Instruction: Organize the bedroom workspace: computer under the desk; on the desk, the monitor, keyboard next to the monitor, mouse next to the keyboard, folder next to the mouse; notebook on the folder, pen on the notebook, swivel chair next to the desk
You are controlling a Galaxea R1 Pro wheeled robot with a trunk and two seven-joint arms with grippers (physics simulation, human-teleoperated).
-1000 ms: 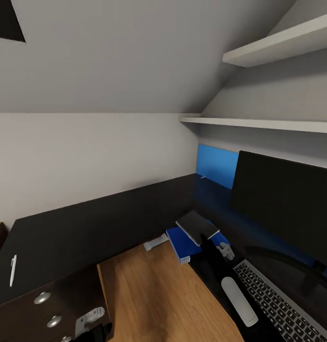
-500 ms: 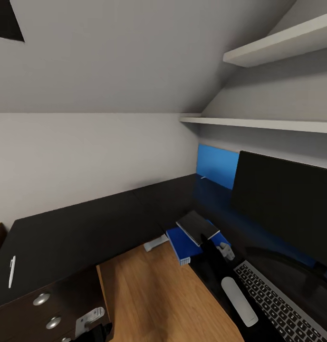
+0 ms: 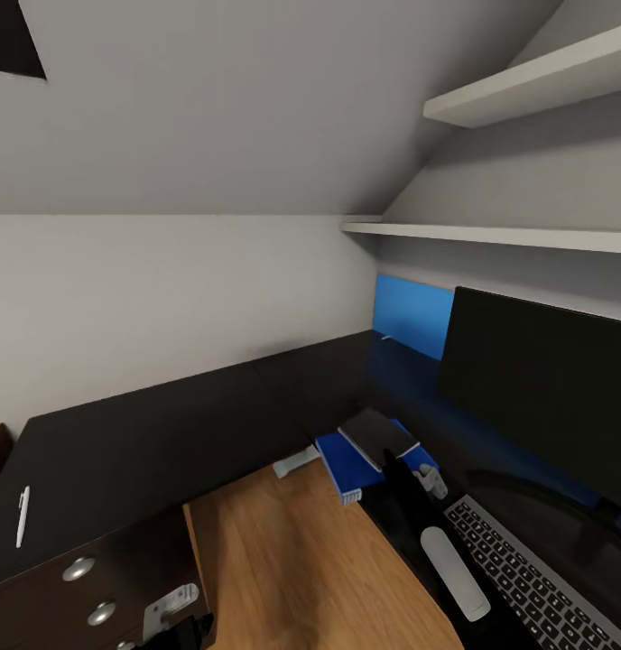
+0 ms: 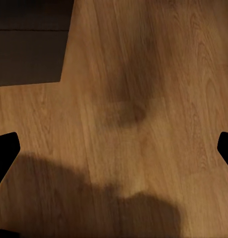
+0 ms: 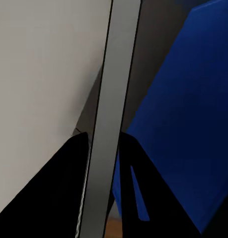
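The grey notebook (image 3: 376,435) is held above the blue folder (image 3: 347,460) near the desk's (image 3: 166,433) inner corner, its long axis slanting toward the monitor (image 3: 541,388), and the right gripper (image 3: 410,474) clamps the notebook's near edge. The keyboard (image 3: 536,578) runs diagonally before the monitor, while the pen (image 3: 23,515) lies far left, pointing away. The left gripper (image 4: 114,148) is spread wide over wood floor (image 4: 143,74).

A matte black right pincer (image 3: 403,469) at lower centre carries a pale grey bracket. The left pincer (image 4: 114,148) shows black fingertips (image 4: 4,153) at both frame edges.
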